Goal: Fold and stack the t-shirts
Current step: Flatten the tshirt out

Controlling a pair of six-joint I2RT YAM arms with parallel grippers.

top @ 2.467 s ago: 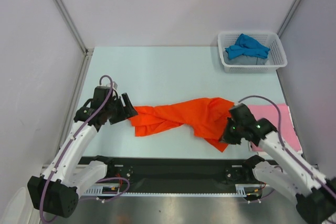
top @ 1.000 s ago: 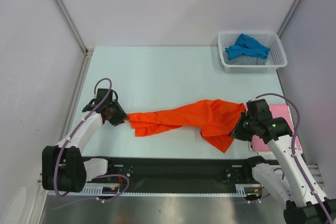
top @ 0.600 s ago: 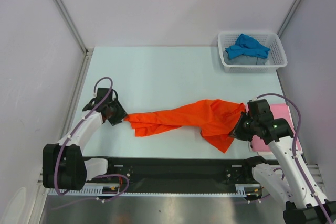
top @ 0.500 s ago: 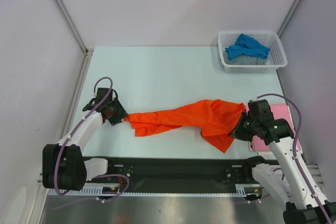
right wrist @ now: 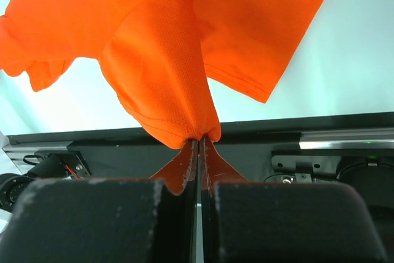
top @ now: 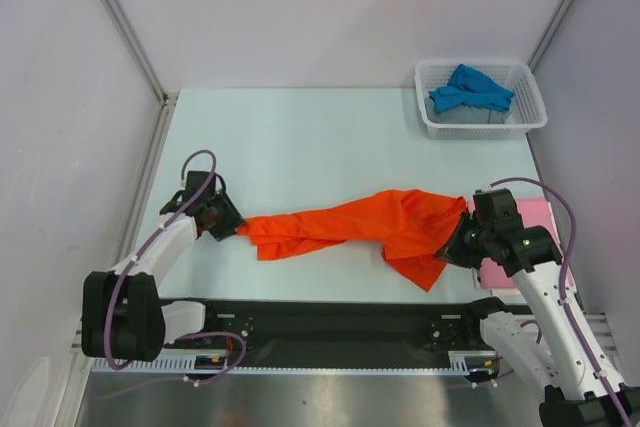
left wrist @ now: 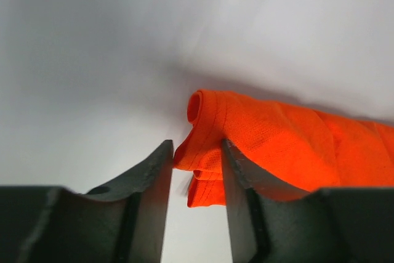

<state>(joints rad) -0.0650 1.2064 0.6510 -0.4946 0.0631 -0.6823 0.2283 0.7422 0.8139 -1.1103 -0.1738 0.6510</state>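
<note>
Wrist views tell you: right claw (right wrist: 198,144) clamps the orange shirt (right wrist: 154,47), left claw (left wrist: 196,147) straddles its hem, grip unclear; shirt's stretched longer than before.

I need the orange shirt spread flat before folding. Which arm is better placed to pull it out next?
Right, probably. The right gripper is pinched shut on the orange shirt, while the left gripper only straddles a rolled hem, so its hold is uncertain.

T-shirt (top: 350,225) across table (top: 300,137) front; basket (top: 480,125) far right, maybe cloth (top: 470,87) inside.
</note>
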